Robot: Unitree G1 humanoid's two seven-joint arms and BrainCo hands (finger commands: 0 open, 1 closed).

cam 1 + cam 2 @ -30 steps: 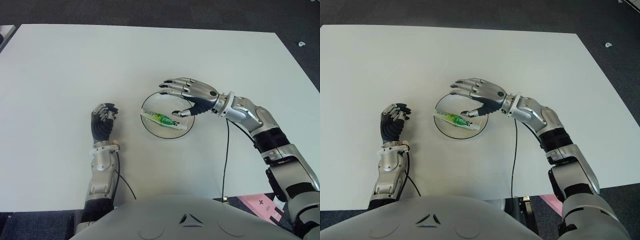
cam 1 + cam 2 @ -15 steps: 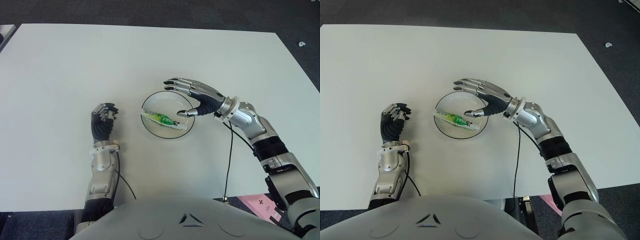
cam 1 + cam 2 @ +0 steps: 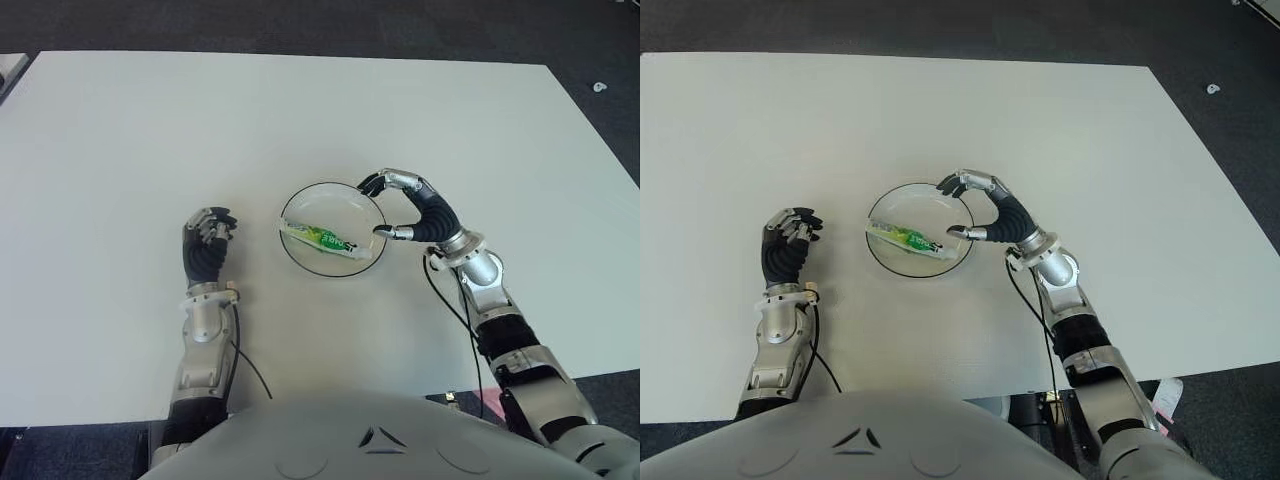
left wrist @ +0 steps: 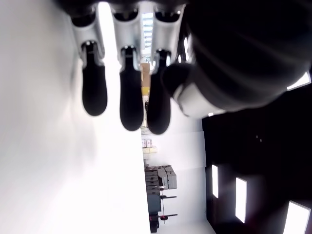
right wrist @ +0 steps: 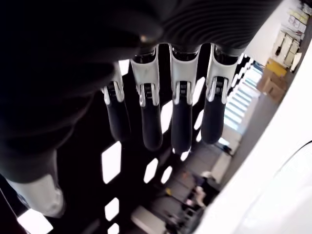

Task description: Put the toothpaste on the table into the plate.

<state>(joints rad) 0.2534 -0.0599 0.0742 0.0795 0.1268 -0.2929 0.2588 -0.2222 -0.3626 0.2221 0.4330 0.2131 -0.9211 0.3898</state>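
Observation:
The green and white toothpaste tube lies slanted inside the clear round plate near the middle of the white table. At the plate's right rim my right hand stands with fingers spread and arched, holding nothing. The fingers show extended and empty in the right wrist view. My left hand shows to the left of the plate, fingers curled with nothing in them. Its curled fingers show in the upper part of the left wrist view.
A black cable runs along my right forearm down toward the table's near edge. Dark floor borders the table at the back and right.
My right hand has drawn back from over the plate toward its right rim, and the forearm swung nearer my body. The toothpaste stays in the plate. The left hand has not moved.

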